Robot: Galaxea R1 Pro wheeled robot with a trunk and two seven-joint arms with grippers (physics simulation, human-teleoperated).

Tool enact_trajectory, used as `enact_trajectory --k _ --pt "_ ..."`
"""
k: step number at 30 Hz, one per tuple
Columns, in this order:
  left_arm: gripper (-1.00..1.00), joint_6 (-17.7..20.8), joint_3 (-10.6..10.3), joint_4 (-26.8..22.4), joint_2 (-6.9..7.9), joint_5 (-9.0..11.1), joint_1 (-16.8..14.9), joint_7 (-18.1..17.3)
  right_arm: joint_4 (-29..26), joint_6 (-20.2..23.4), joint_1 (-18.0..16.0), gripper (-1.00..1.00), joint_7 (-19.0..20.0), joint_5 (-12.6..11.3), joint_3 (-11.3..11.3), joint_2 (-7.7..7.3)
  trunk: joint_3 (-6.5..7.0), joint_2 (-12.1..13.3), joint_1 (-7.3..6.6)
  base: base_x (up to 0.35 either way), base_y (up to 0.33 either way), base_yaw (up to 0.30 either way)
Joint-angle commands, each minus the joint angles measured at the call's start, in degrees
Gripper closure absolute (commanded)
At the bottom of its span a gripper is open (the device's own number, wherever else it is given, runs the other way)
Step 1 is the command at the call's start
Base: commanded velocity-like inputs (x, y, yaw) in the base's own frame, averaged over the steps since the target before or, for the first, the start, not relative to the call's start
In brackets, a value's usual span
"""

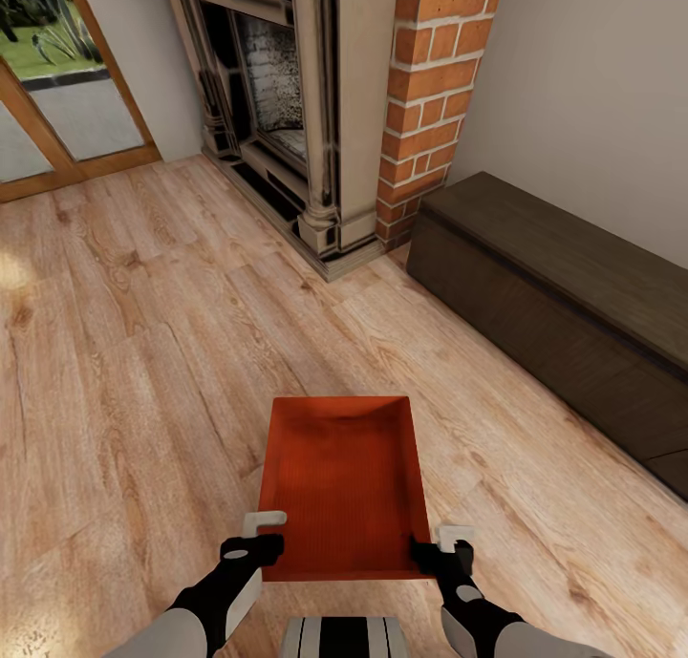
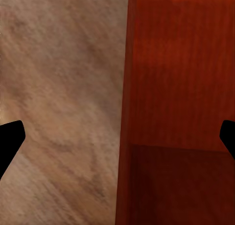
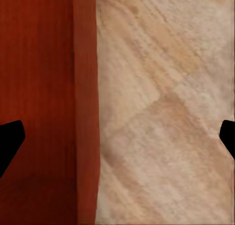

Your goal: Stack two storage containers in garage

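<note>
A: Glass doors [image 1: 57, 95] are seen far left, then the fireplace [image 1: 315, 114], then a dark low cabinet [image 1: 564, 295] at the right wall. So the living room, wood plank floor [image 1: 124, 352] underneath.

B: Container position?

A: One storage container [image 1: 344, 486] is centred ahead of the trunk, between both arms, open side up.

B: Left end effector [image 1: 254, 536]?

A: Spread, straddling the left wall near the near corner: one finger outside, one inside. Not pinched.

B: Right end effector [image 1: 449, 543]?

A: Same: spread across the right wall. A symmetric two-sided hold is judged the aim, so the thin-walled bin stays level when carried.
</note>
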Motion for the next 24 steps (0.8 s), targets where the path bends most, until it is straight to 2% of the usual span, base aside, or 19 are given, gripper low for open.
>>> enact_trajectory --k 1,8,24 --pt "-1.0 0.32 -0.35 -0.16 0.03 0.43 0.01 0.32 0.05 -0.17 -0.03 -1.0 -0.19 -0.48 0.52 -0.09 -0.03 -0.01 -0.01 0.0 0.0 0.0" --pt "-1.0 0.32 -0.33 -0.29 0.03 0.43 0.01 0.32 0.05 -0.17 -0.03 -1.0 -0.19 -0.5 0.49 -0.35 -0.03 -0.01 -0.01 0.0 0.0 0.0" --pt "-1.0 0.32 -0.33 -0.39 0.03 0.43 0.01 0.33 0.05 -0.17 -0.03 -1.0 -0.14 0.15 0.72 0.13 -0.03 -0.01 -0.01 0.0 0.0 0.0"
